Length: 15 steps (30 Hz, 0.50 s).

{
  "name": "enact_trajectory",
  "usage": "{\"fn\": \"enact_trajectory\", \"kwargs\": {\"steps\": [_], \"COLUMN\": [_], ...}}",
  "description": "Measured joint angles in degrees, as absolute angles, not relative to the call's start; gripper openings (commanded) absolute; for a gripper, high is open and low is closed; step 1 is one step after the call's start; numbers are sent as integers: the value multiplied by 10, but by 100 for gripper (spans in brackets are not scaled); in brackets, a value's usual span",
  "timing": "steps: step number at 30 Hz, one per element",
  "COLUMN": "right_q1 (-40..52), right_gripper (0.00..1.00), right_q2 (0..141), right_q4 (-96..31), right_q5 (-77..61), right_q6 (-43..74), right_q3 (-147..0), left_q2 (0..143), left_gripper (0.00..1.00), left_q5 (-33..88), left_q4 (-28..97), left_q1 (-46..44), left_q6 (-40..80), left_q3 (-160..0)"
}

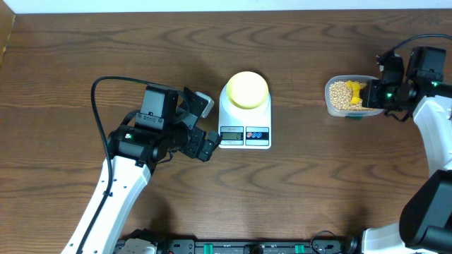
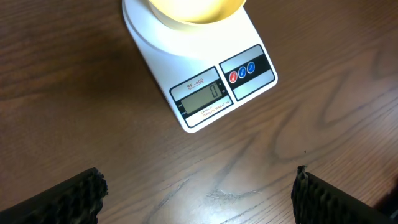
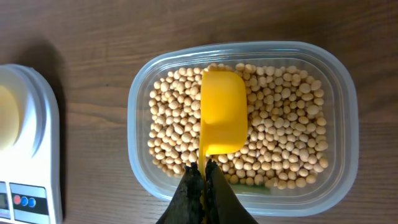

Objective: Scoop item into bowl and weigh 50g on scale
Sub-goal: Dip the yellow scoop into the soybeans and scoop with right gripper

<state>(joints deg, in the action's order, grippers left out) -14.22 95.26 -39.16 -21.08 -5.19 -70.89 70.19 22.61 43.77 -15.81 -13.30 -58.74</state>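
The white scale (image 1: pixel 245 113) stands mid-table with the pale yellow bowl (image 1: pixel 247 89) on its round platform. In the left wrist view its display (image 2: pixel 200 96) reads zero. Tan beans (image 3: pixel 277 134) fill a clear plastic tub (image 1: pixel 349 97) at the right. My right gripper (image 3: pixel 203 169) is shut on the handle of a bright yellow scoop (image 3: pixel 222 113), which is tipped down over the beans. My left gripper (image 1: pixel 205 127) hangs open just left of the scale's front, with bare wood between its fingers (image 2: pixel 74 196).
The clear tub's near rim (image 3: pixel 261 196) lies just under my right fingers. Dark wooden tabletop (image 1: pixel 318 183) stretches around the scale. The left arm's black cable (image 1: pixel 99 99) loops over the table at the left.
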Motion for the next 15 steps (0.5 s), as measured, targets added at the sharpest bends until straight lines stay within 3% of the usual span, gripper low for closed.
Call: {"fn": "enact_trajectory", "kwargs": {"steps": [15], "right_q1": [-197], "right_gripper": [1], "right_q2": [962], "right_q4": [-390], "right_q5": [-298], "right_q6": [-24], "right_q3": [-709], "left_q2": [702], "left_gripper": [98], "left_q5": [226], "left_q4": [438], "left_q1": [-158], "left_q6": [-133], "left_q3": [-587]}}
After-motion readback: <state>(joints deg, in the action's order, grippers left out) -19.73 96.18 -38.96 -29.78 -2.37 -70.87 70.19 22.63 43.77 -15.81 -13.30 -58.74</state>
